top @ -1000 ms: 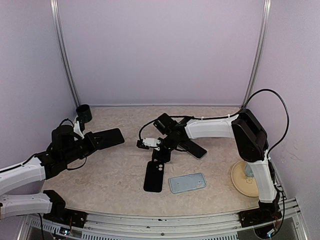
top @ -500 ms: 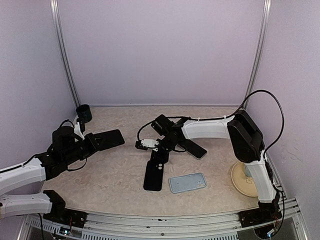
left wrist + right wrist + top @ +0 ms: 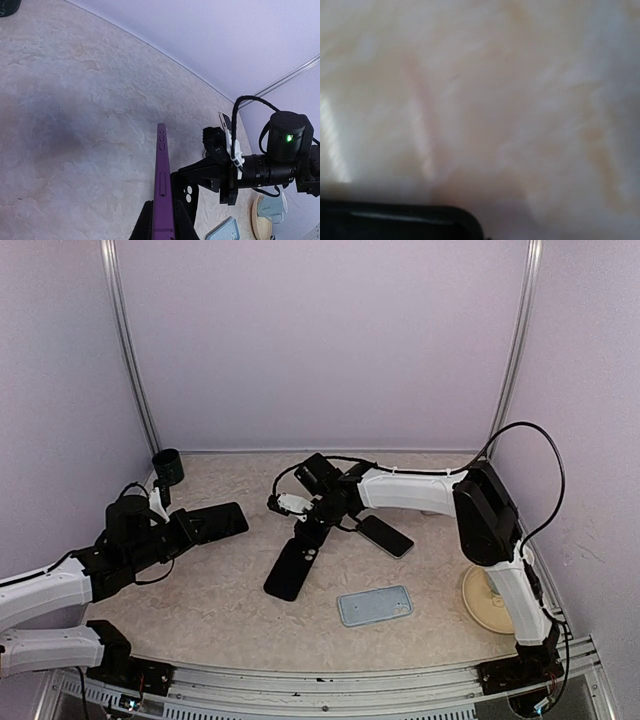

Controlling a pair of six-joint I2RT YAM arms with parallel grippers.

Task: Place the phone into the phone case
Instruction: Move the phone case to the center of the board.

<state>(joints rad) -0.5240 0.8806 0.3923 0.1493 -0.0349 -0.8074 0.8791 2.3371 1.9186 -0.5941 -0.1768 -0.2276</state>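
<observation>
My left gripper (image 3: 185, 527) is shut on a phone (image 3: 215, 521) with a purple rim, holding it above the left of the table. In the left wrist view the phone (image 3: 162, 185) stands edge-on between the fingers (image 3: 145, 225). My right gripper (image 3: 316, 520) is shut on the far end of a black phone case (image 3: 293, 568), which slants toward the near left. The left wrist view shows this case (image 3: 189, 200) with its camera holes, under the right gripper (image 3: 220, 175). The right wrist view is blurred, with only a black edge (image 3: 395, 225) at the bottom.
A second black phone (image 3: 385, 536) lies just right of the right gripper. A light blue case (image 3: 375, 605) lies near the front. A beige plate (image 3: 478, 605) with a cup stands at the right edge. A black cup (image 3: 168, 468) stands at the back left.
The right gripper shut on the black case's far end and moved back and left, swinging the case from nearly straight to a slant. The left arm and its phone barely moved.
</observation>
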